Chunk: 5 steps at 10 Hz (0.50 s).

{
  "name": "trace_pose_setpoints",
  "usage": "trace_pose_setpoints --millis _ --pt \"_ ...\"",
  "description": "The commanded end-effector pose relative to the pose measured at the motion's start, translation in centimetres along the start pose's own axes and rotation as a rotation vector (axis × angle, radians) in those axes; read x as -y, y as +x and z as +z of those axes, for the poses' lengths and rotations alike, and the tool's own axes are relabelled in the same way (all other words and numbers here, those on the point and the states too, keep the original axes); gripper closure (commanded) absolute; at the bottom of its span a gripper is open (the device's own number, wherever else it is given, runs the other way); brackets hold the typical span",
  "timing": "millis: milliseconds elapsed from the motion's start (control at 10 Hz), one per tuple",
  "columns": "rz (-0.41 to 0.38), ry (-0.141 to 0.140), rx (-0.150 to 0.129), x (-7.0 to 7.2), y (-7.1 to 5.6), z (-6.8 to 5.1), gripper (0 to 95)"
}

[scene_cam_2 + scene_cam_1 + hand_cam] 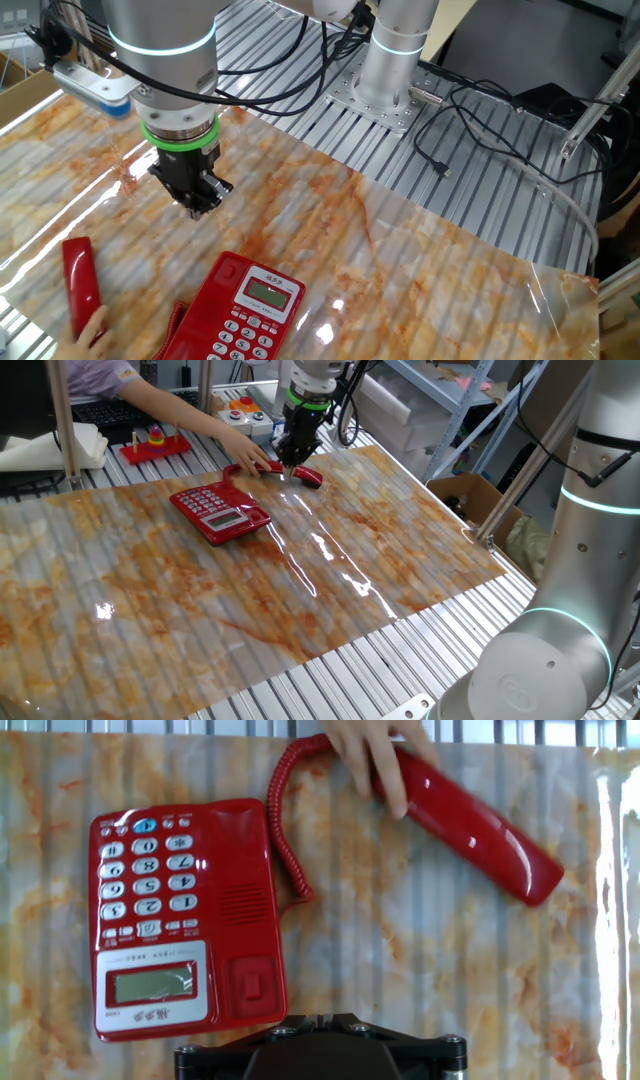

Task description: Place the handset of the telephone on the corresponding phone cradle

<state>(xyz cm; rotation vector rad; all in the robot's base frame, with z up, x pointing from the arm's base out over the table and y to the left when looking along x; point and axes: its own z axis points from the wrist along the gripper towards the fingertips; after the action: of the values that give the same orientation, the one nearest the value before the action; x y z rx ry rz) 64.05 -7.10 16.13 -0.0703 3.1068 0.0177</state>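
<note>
Up and left of the closed, empty jaws of the gripper [203,200] sat the telephone [185,915], its cradle [245,910] bare along the keypad's right edge. Right of that, the coiled cord [285,830] ran up to the handset [470,825], which lay on the mat [420,970] up and to the right of the jaws, a person's hand [375,750] resting on its corded end. Descending now risked striking that hand, and the glossy, curved plastic might slip in a pinch.
</note>
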Motion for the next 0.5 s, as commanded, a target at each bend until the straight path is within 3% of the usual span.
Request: trace_pose_setpoints --millis 100,500 --pt "-0.046 0.001 0.000 -0.04 -0.12 0.05 95.0" --pt "-0.064 0.002 0.002 -0.21 -0.17 -0.01 95.0"
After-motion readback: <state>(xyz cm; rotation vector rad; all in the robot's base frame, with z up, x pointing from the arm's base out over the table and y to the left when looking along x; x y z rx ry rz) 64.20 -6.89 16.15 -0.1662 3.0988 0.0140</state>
